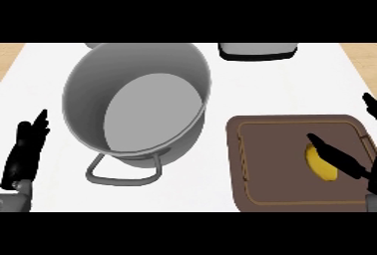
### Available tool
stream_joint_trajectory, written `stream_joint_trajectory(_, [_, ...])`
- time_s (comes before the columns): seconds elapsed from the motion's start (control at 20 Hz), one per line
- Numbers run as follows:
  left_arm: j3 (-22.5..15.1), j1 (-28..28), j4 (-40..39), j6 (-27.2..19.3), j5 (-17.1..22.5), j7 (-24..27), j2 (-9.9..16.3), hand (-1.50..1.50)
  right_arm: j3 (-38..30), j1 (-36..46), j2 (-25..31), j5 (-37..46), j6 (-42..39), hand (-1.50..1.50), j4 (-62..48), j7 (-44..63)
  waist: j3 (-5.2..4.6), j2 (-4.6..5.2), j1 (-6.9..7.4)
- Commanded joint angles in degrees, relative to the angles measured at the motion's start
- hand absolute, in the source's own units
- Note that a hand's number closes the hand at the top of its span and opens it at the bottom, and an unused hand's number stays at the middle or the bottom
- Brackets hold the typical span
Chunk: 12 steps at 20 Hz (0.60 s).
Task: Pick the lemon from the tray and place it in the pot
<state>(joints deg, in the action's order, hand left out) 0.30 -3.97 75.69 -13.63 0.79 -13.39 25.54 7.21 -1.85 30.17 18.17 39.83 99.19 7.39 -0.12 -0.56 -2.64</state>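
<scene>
A yellow lemon [319, 164] lies on the brown tray [273, 164] at the right of the head view. My right hand [344, 160] reaches over the tray from the right edge, fingers straight and open, one finger lying across the lemon and partly hiding it. The large grey pot [136, 99] stands left of the tray, nothing showing inside it, with a loop handle at its near side. At the left edge my left hand [26, 152] rests open, fingers up.
A dark and white appliance [258, 50] sits at the back edge, behind the tray. The white counter [199, 199] runs between pot and tray, with wooden floor showing at both far corners.
</scene>
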Motion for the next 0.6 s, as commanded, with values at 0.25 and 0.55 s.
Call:
stream_joint_trajectory(0.25, [-0.81,-0.37,4.30,0.87,-0.63,-6.45,1.36,0.00,1.34,-11.27,11.63,16.01,-13.30,-1.50,15.86,30.52,-0.29,0.00,0.78])
stream_joint_trajectory(0.55, [-0.74,-0.45,4.43,1.62,-0.29,-6.46,0.99,0.00,2.92,-10.67,18.19,13.75,-32.21,-1.50,26.61,49.81,-0.21,0.35,2.09])
